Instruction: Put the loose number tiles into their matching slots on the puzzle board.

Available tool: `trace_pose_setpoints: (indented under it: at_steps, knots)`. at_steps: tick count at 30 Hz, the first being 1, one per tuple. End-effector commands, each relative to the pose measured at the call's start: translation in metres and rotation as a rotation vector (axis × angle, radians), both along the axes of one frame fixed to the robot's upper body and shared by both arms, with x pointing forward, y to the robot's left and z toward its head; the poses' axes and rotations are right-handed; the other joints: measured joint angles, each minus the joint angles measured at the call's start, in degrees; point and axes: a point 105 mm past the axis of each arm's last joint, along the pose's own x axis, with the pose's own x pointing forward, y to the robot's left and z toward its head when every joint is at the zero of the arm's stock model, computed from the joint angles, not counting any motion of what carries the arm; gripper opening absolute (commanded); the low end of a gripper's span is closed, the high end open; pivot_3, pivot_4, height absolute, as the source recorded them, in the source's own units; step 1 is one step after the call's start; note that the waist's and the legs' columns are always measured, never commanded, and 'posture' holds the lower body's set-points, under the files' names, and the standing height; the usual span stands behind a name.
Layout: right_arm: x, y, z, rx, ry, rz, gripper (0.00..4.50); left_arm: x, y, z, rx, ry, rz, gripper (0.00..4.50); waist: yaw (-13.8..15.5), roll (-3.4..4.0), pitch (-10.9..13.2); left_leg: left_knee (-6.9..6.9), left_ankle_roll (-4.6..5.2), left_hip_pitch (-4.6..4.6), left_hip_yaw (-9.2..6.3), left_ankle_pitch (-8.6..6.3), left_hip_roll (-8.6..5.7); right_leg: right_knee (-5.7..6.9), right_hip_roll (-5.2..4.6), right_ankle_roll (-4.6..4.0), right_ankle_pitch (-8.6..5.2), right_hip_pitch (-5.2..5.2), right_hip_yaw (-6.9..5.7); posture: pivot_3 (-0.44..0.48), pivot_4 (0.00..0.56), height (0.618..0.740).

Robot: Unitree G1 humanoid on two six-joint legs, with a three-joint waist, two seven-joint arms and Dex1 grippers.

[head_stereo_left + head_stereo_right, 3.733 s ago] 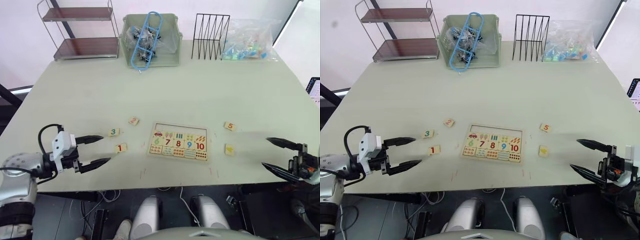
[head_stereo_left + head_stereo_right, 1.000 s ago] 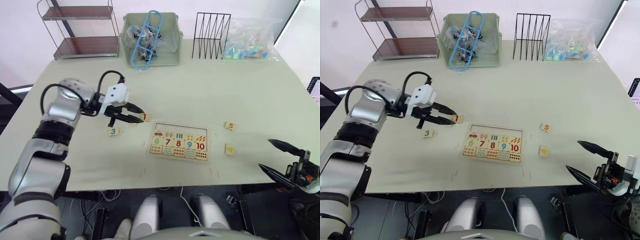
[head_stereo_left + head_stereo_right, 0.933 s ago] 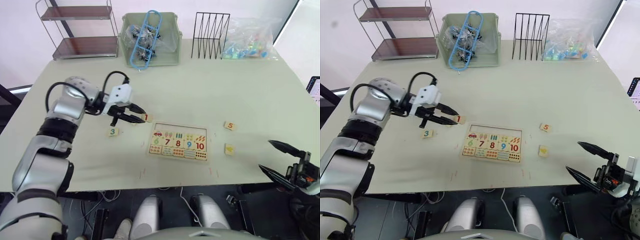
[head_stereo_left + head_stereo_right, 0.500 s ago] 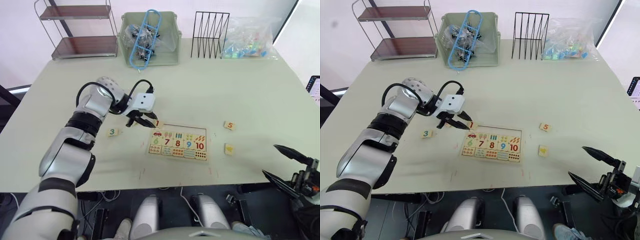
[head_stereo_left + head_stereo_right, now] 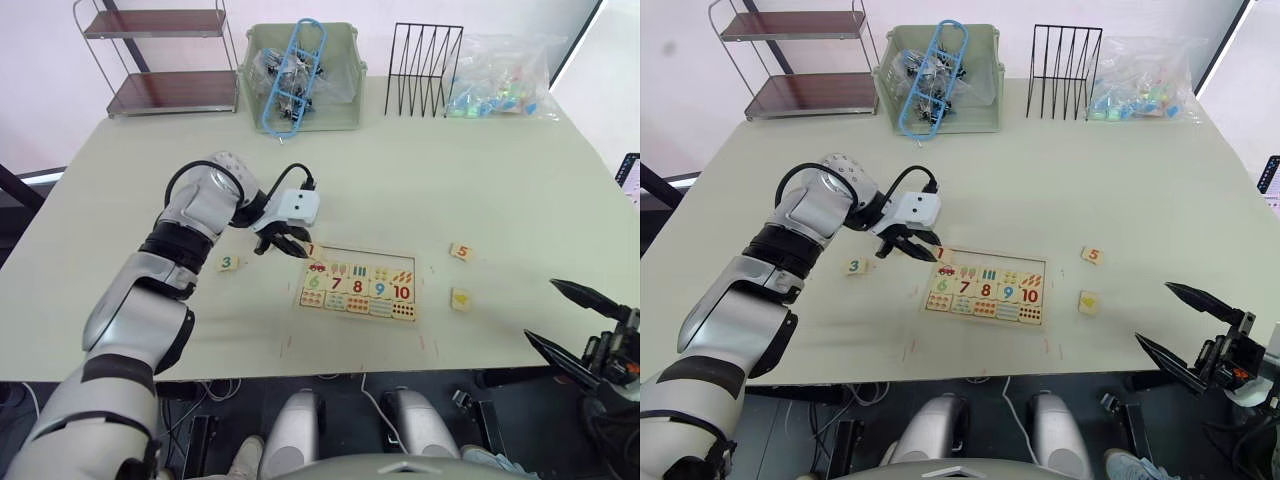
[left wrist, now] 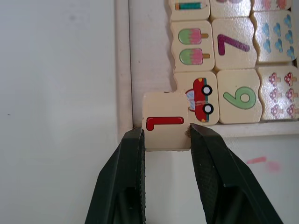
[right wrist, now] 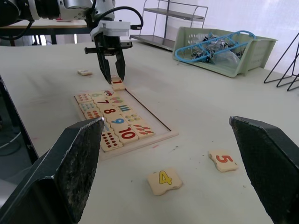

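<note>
1 tile, the red 1 tile [image 6: 166, 127], has travelled to the puzzle board [image 5: 420, 268]'s corner slot, still pinched in the left gripper [image 6: 166, 140]; right gripper [image 5: 1185, 325] idles agape, empty.

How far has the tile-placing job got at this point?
No tile sits in the top slots yet. The left gripper holds the 1 tile at the puzzle board's left end. The 3 tile, 5 tile and 4 tile lie loose.
</note>
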Motion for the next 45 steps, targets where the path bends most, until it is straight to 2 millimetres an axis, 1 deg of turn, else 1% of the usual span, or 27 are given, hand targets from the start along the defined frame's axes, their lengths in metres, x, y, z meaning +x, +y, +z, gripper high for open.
trace_pose_setpoints:
  at_steps: [1, 10, 17, 29, 45]
  knots:
    - [0.0, 0.001, 0.011, -0.011, -0.04, 0.011, 4.5, 0.0, -0.003, 0.007, -0.009, -0.026, 0.0, 0.89, 0.0, 0.0, 0.0, 0.01, 0.0, 0.0, 0.0, 0.0, 0.0, 0.0, 0.0, 0.0, 0.0, 0.0, 0.0, 0.0, 0.15, 0.74]
    - [-0.002, 0.003, 0.006, -0.005, -0.029, 0.022, 4.5, 0.002, -0.005, 0.005, 0.002, -0.023, 0.011, 0.89, 0.0, 0.0, 0.0, 0.03, 0.0, 0.0, 0.0, 0.0, -0.01, 0.01, 0.0, -0.03, 0.02, 0.0, 0.0, 0.0, 0.15, 0.74]
    - [-0.003, 0.01, 0.004, 0.003, -0.021, 0.042, 4.5, 0.004, -0.013, 0.003, 0.001, -0.018, 0.019, 0.89, 0.0, 0.0, 0.0, 0.08, 0.0, -0.03, -0.01, 0.0, -0.01, 0.01, 0.0, -0.09, 0.06, 0.01, -0.01, 0.0, 0.15, 0.74]
    - [-0.001, 0.022, 0.002, 0.015, -0.023, 0.052, 4.5, 0.004, -0.011, 0.001, 0.014, -0.024, 0.018, 0.89, 0.0, 0.0, 0.0, 0.12, 0.0, -0.05, -0.06, 0.0, -0.01, 0.03, 0.0, -0.14, 0.09, 0.0, -0.05, 0.0, 0.15, 0.74]
    - [0.003, 0.027, 0.005, 0.024, -0.034, 0.046, 4.5, 0.002, -0.012, -0.006, 0.02, -0.005, 0.017, 0.89, 0.0, 0.0, 0.0, 0.18, 0.0, -0.08, -0.13, 0.0, -0.01, 0.05, 0.0, -0.18, 0.12, 0.01, -0.11, 0.0, 0.15, 0.74]
